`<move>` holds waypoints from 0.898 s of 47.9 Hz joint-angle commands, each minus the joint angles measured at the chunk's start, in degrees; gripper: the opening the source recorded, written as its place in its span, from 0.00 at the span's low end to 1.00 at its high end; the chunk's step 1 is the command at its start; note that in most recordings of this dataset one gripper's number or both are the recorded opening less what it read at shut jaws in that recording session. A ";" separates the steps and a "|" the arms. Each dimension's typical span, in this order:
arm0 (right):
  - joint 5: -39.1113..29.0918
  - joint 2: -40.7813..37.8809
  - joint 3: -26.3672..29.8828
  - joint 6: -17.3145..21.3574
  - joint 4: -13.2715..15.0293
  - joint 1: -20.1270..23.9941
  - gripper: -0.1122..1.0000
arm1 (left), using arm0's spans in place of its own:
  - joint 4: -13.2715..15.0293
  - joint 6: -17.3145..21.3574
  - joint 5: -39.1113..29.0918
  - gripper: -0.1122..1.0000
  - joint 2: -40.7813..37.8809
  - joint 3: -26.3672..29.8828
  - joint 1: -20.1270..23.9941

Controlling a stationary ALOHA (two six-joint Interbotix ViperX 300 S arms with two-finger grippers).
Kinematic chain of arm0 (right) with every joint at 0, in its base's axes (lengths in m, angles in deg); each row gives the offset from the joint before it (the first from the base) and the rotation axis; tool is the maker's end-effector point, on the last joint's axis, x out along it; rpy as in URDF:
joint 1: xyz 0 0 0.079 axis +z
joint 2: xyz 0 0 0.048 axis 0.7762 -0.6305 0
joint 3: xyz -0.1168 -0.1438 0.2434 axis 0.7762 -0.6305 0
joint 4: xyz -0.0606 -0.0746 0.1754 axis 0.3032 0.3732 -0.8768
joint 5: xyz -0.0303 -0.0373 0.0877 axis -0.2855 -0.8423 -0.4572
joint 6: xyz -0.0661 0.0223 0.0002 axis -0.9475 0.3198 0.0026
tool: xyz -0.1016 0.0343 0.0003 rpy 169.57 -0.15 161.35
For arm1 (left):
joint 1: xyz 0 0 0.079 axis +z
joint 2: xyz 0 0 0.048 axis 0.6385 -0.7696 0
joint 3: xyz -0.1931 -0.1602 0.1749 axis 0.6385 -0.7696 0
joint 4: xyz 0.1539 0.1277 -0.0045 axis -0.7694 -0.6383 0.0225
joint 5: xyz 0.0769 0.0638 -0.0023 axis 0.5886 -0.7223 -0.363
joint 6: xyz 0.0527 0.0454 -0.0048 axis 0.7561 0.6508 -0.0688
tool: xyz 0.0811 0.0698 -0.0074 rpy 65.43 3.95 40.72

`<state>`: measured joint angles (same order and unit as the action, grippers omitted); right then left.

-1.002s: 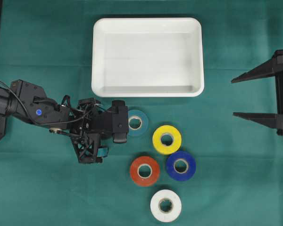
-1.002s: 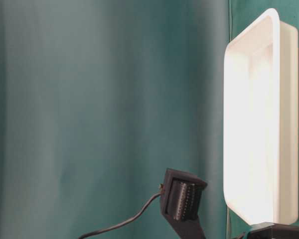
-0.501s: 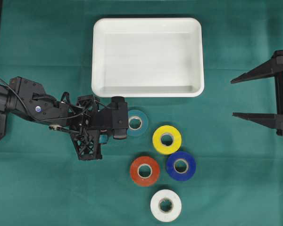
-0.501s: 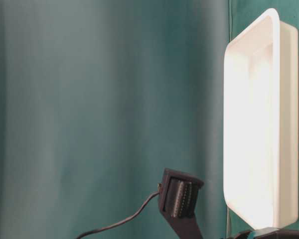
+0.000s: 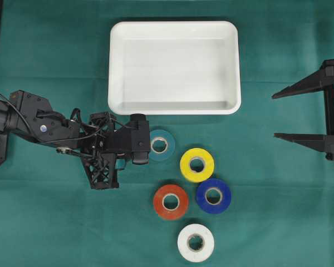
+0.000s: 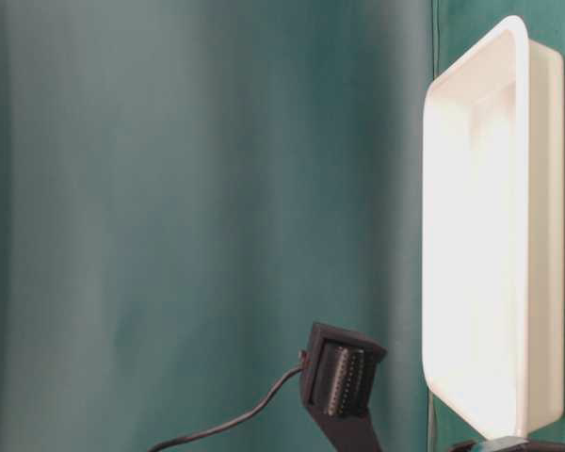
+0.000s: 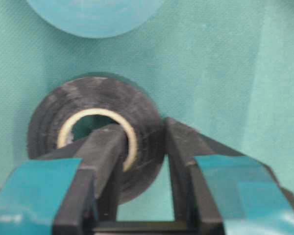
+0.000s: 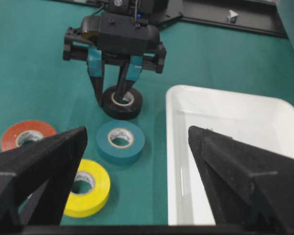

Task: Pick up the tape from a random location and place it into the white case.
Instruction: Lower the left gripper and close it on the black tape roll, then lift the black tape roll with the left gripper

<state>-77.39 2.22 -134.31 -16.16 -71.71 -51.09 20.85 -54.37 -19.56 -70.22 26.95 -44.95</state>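
Pinching the black tape point(image 7: 95, 142) wall, left gripper point(image 7: 139, 156) clamped (one finger inside core)

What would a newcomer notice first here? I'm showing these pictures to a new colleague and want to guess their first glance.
Probably the big white case at the top middle of the green cloth, with nothing in it. Next, the bright cluster of tape rolls below it: teal, yellow, red, blue and white. Then the left gripper, shut on the wall of a black tape roll beside the teal one.
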 commanded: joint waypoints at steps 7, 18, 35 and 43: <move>0.26 -0.26 1.23 -0.09 0.09 0.09 0.93 | 0.09 -0.26 -2.37 0.27 3.87 1.32 -0.09; 0.26 -0.26 1.23 -0.09 0.09 0.09 0.93 | 0.09 -0.26 -4.92 0.27 7.82 2.55 -0.44; 0.26 -0.26 1.23 -0.09 0.18 0.09 0.93 | 0.09 -0.26 -15.73 0.27 13.27 7.65 -0.44; 0.26 -0.26 1.23 -0.09 0.09 0.09 0.93 | 0.00 -0.18 -19.51 0.27 14.94 10.90 -0.53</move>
<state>-77.30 2.22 -134.31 -16.16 -71.62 -51.00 20.94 -54.81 -37.76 -57.39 35.21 -45.31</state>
